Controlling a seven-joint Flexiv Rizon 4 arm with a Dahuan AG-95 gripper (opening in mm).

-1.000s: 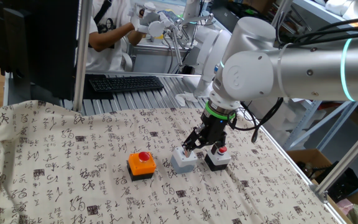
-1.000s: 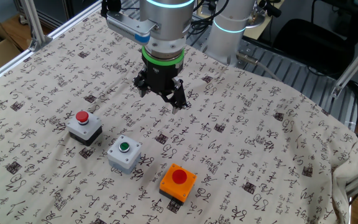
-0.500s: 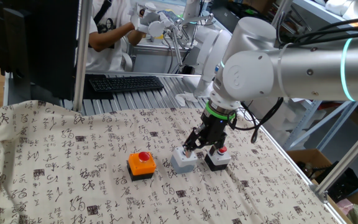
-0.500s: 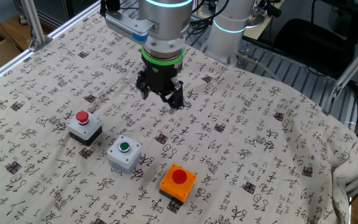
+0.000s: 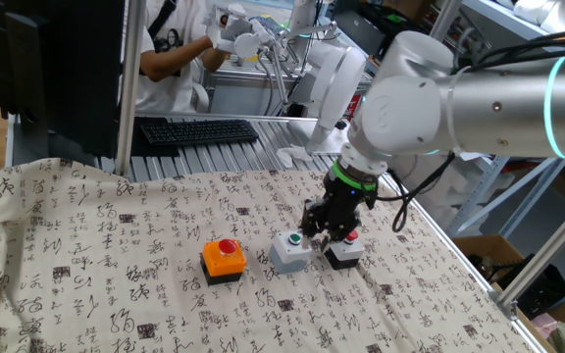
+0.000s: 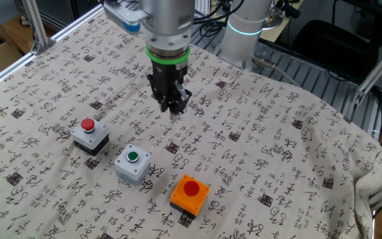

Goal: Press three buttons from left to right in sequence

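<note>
You can see brush-written Chinese characters printed in black all over the tablecloth (image 6: pixel 290 153), filling most of both views, but they are too small and cursive to read. Nothing else in either view carries legible text, labels or numbers.

You see a table draped in a cloth (image 5: pixel 116 245) printed with calligraphy. Beyond its far edge sits a keyboard (image 5: pixel 199 130) on slatted metal, a person (image 5: pixel 170 44) behind, cardboard boxes (image 5: pixel 488 255) right.

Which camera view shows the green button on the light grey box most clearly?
The other fixed view: the green button faces the camera, unobstructed. In one fixed view the green button is small, with the gripper close beside it.
</note>
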